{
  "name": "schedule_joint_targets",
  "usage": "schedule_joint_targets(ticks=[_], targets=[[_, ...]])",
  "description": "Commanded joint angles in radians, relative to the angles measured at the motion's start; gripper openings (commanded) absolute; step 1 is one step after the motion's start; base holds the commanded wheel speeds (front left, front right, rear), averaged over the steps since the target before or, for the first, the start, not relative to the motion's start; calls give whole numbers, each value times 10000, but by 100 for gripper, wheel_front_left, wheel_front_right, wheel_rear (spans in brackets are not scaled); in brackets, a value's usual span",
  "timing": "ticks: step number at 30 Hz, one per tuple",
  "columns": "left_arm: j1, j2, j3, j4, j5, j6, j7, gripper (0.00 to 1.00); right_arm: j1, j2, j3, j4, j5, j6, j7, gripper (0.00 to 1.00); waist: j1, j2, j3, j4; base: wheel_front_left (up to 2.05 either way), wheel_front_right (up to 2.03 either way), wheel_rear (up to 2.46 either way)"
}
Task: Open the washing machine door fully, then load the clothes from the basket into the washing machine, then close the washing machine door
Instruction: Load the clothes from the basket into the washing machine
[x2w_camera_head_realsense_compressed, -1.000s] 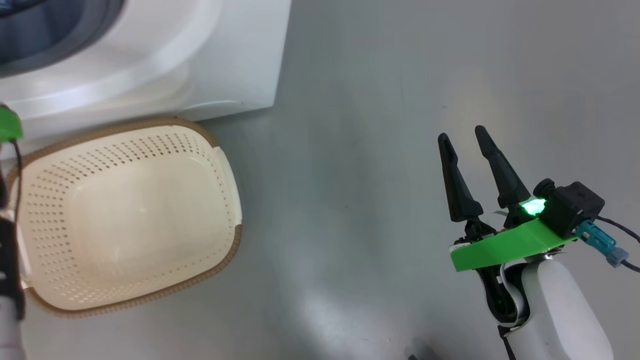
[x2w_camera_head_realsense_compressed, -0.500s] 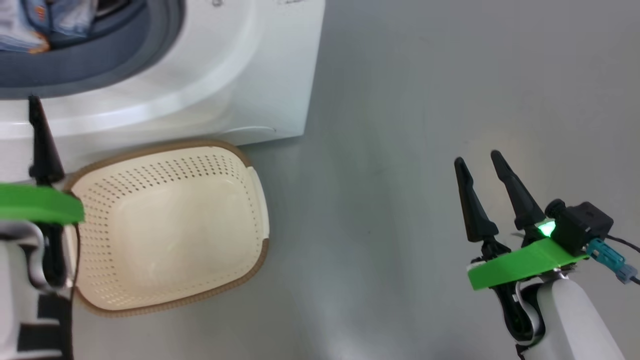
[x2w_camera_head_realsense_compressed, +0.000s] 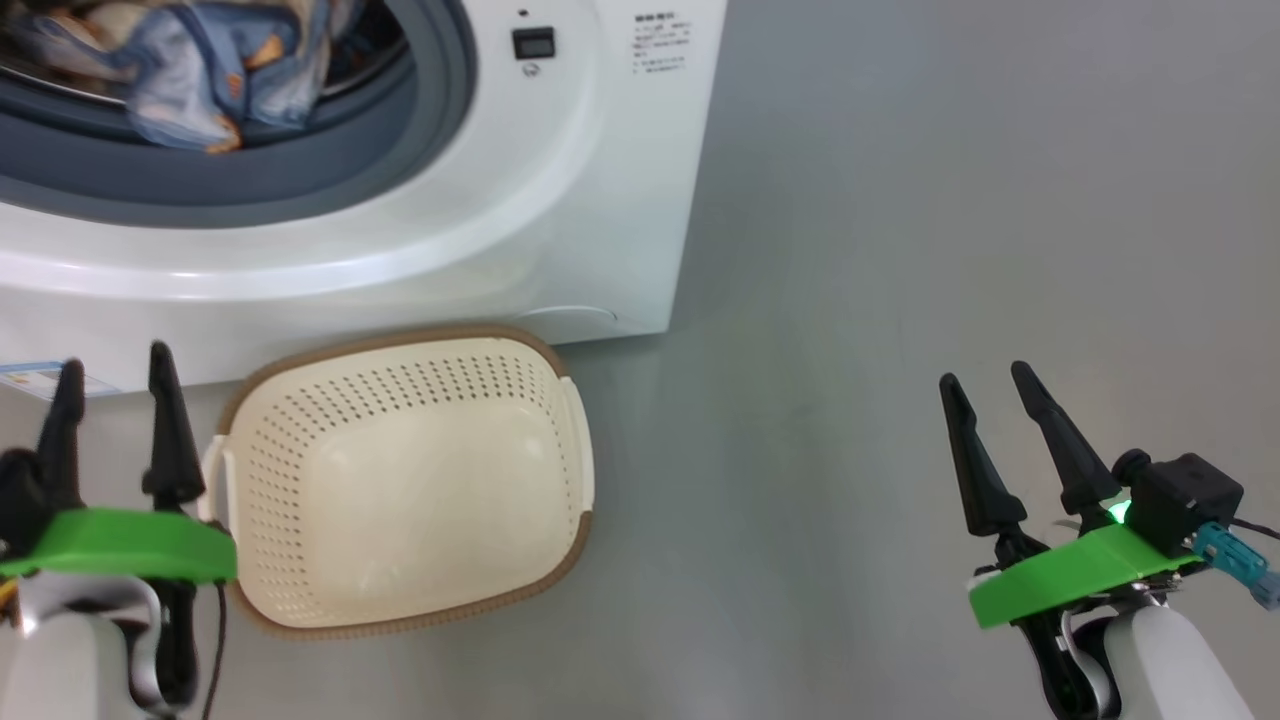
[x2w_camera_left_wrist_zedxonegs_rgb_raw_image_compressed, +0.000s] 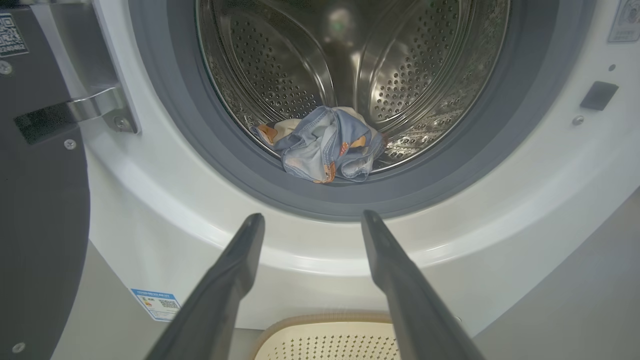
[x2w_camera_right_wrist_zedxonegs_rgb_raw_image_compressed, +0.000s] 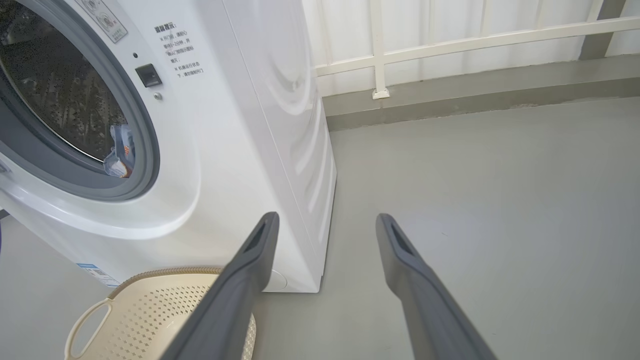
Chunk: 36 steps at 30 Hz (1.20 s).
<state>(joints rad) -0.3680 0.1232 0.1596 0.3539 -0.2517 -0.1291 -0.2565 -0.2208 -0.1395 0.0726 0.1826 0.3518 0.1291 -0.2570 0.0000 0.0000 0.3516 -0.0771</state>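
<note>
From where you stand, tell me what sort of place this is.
Probably a laundry corner, perhaps a balcony: a white washing machine, a cream basket on bare grey floor, a white railing behind.

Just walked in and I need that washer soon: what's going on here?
A two-armed robot is unloading laundry. The clothes lie inside the washing machine, the basket on the floor before it is empty, and the washing machine door stands open. The left gripper and right gripper are both open, holding nothing.
</note>
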Motion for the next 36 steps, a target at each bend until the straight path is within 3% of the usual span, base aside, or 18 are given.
schedule_joint_targets(ticks=[1, 11, 24, 36], targets=[[308, 213, 233, -345, 67, -15, -53, 100, 289, -148, 129, -180, -62, 16, -48, 100, 0, 0, -402, 302, 0, 0, 0], [1637, -53, 22, -797, 147, -15, -53, 100, 1161, -417, -50, -104, 43, 16, -48, 100, 0, 0, -1404, 654, 0, 0, 0], [3557, -230, -105, -1643, 78, -15, -53, 100, 2204, -502, -434, -170, 79, 16, -48, 100, 0, 0, -2447, 638, 0, 0, 0], [4215, -251, -132, -2095, -52, -15, -53, 100, 2448, -448, -464, -213, 93, 16, -48, 100, 0, 0, -2650, 523, 0, 0, 0]])
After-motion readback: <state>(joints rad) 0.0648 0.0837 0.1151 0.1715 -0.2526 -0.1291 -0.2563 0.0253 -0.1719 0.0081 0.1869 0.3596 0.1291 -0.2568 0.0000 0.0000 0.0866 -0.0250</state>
